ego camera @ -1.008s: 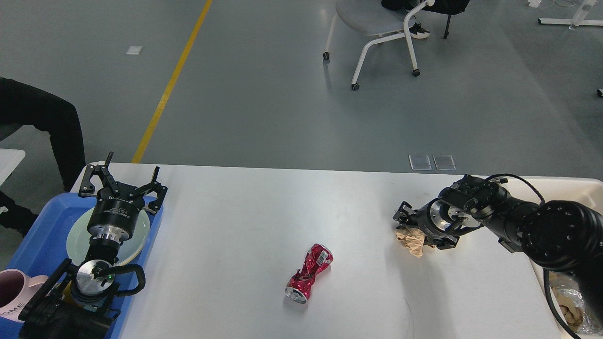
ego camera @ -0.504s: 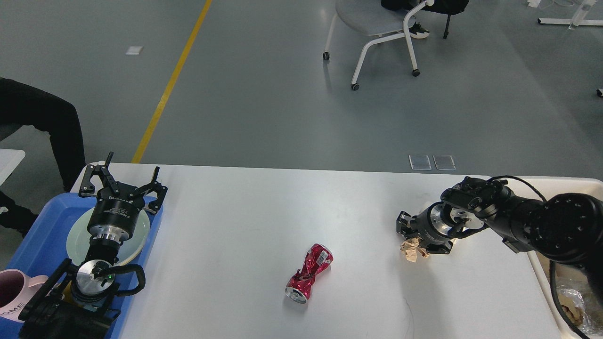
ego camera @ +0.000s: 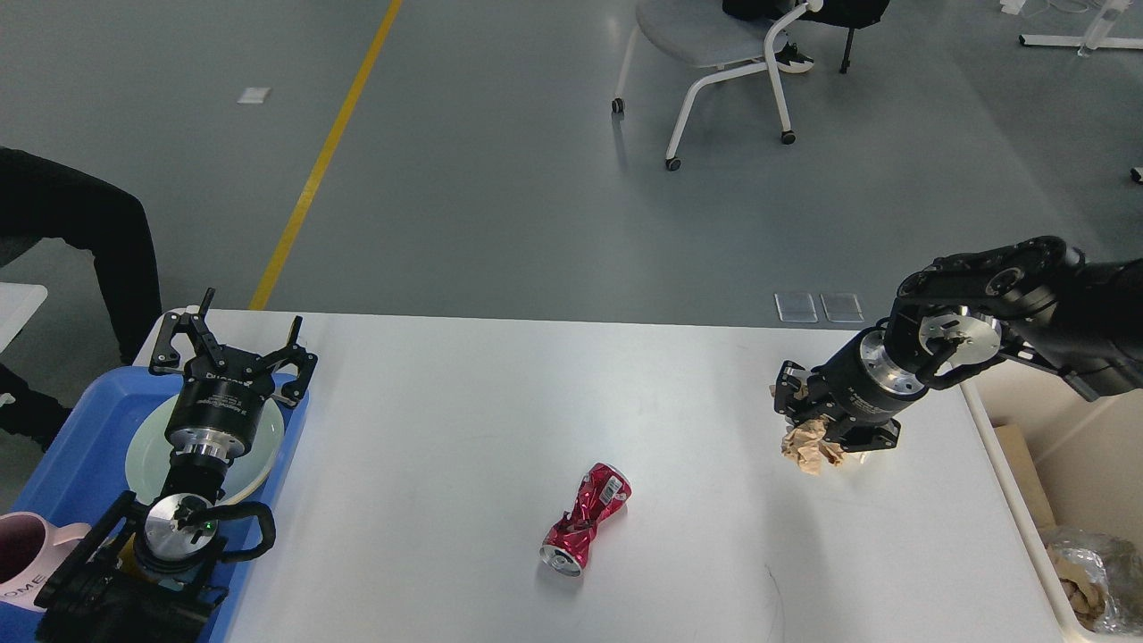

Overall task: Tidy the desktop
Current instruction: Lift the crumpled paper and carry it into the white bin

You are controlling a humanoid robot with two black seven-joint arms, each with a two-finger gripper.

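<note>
The desktop (ego camera: 500,420) is a wide white tabletop. A crushed red can (ego camera: 585,519) lies on its side near the middle front. My right gripper (ego camera: 814,424) is shut on a crumpled brown paper wad (ego camera: 811,444) and holds it lifted above the desktop at the right. My left gripper (ego camera: 230,344) is open and empty at the far left, above a pale green plate (ego camera: 143,455) in the blue tray (ego camera: 62,446).
A pink mug (ego camera: 22,554) stands in the tray's front corner. A beige open bin (ego camera: 1072,500) beside the desktop's right edge holds crumpled trash (ego camera: 1085,572). A chair (ego camera: 714,54) and a seated person stand beyond the table.
My right gripper closed on the paper wad and lifted it off the desktop, moving up and to the right; the arm swung toward the bin. The left arm has not moved.
</note>
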